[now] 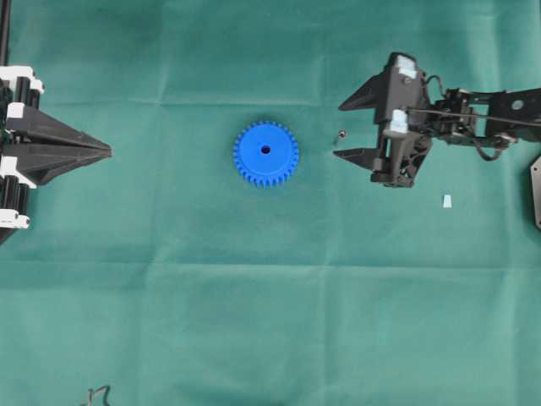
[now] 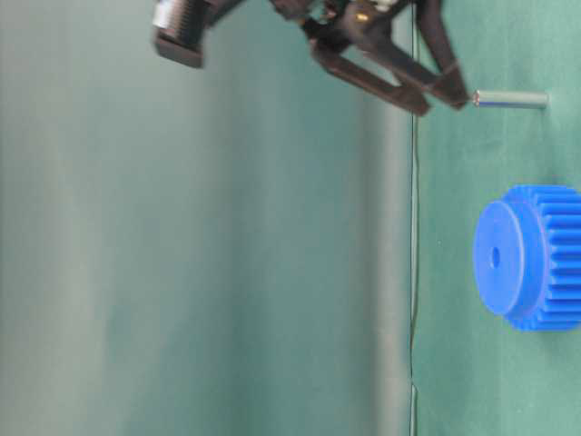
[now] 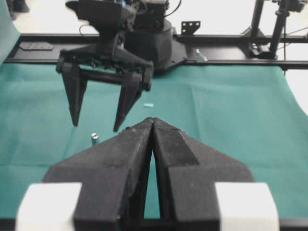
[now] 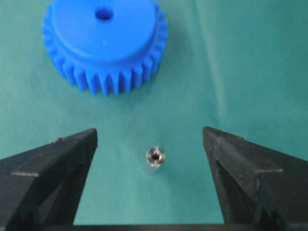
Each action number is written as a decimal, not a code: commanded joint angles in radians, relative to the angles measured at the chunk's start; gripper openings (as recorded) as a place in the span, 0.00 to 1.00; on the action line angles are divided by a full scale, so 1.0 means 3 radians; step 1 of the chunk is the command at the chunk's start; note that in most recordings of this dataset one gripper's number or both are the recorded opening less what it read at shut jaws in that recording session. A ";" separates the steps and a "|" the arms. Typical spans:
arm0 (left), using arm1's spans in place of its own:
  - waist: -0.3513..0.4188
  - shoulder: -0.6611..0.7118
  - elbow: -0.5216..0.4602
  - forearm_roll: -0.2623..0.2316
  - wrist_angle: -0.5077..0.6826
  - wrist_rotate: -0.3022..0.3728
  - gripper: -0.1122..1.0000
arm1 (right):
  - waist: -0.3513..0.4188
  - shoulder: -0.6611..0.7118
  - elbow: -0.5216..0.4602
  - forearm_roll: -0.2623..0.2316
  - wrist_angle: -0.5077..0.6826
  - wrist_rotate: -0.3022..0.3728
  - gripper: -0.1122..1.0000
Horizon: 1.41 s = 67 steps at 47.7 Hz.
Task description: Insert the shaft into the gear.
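Nothing is inserted yet: the shaft (image 4: 155, 156) stands ungrasped between the right gripper (image 4: 150, 144)'s wide-apart jaws, the gear (image 4: 105, 41) lies beyond, and the left gripper (image 3: 153, 126)'s jaws are together.

We see a matt green cloth (image 1: 254, 279) with faint fold creases covering the table. The gear (image 1: 265, 153) looks like smooth bright blue plastic with a dull sheen. The shaft (image 4: 155, 158) is grey metal, its end shiny. The right gripper (image 1: 355, 129) and left gripper (image 3: 152, 126) fingers look like matt black plastic, slightly grainy.
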<state>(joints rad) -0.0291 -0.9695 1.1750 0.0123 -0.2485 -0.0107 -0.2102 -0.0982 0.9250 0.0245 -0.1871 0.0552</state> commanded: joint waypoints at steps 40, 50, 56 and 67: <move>-0.0005 0.0031 -0.0092 0.0010 0.0026 0.0000 0.10 | -0.0010 0.0225 -0.0046 0.0072 -0.0031 0.0005 0.25; -0.0005 0.0026 -0.0092 0.0010 0.0031 0.0000 0.10 | -0.0010 0.0205 -0.0092 0.0066 -0.0010 0.0000 0.25; -0.0005 0.0031 -0.0097 0.0010 0.0056 0.0000 0.10 | -0.0010 0.0082 -0.0164 0.0072 0.0138 -0.0010 0.25; -0.0005 0.0026 -0.0097 0.0015 0.0056 0.0000 0.10 | -0.0010 -0.0297 -0.0419 0.0046 0.0839 -0.0015 0.25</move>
<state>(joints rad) -0.0291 -0.9679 1.1750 0.0138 -0.2270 -0.0107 -0.2117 -0.1365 0.8422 0.0414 0.0107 0.0522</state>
